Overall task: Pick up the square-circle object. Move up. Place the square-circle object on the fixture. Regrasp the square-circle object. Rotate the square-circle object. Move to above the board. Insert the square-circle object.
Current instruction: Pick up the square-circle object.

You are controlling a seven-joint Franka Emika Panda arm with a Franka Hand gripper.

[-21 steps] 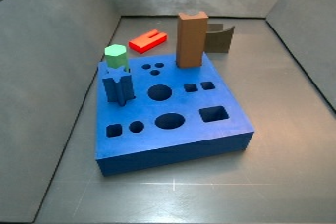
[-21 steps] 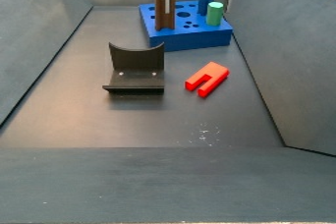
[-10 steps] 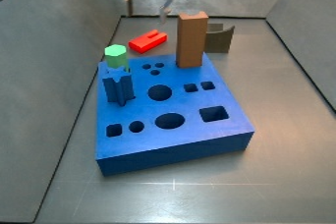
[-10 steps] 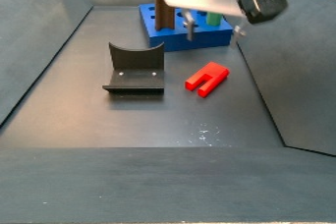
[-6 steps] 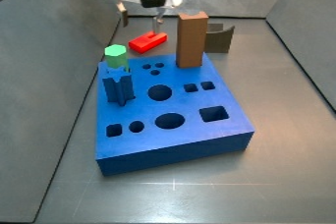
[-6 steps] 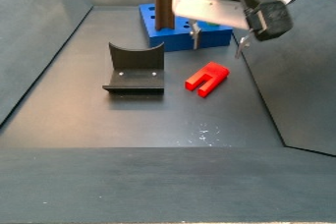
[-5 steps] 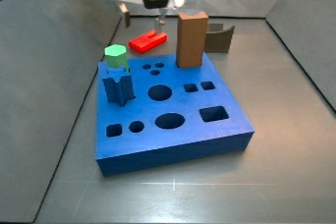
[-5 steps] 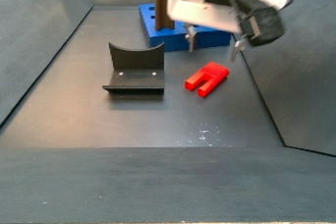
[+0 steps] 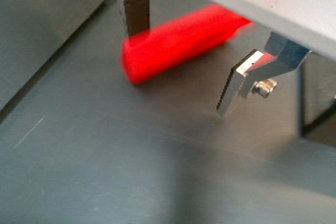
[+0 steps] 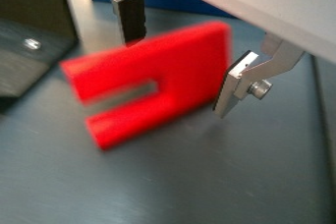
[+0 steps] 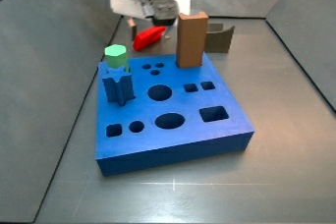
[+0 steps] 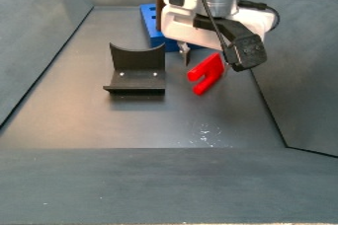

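Two spread fingers (image 10: 130, 17) of the gripper (image 10: 184, 56) straddle the square-circle object (image 10: 151, 76); likely light, rigid, best pinched across its flat sides.

Matt red square-circle object (image 10: 151, 81) — gripper (image 10: 178, 66) fingers (image 10: 239, 84) brushed silver metal

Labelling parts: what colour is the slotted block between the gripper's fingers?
Bright red block, clearest in a wrist view, between the open gripper fingers.

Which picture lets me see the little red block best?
A wrist view shows the square-circle object best: its whole slotted face, between the open gripper fingers. In the other wrist picture it is a blurred end. In both side views the gripper hides most of it.
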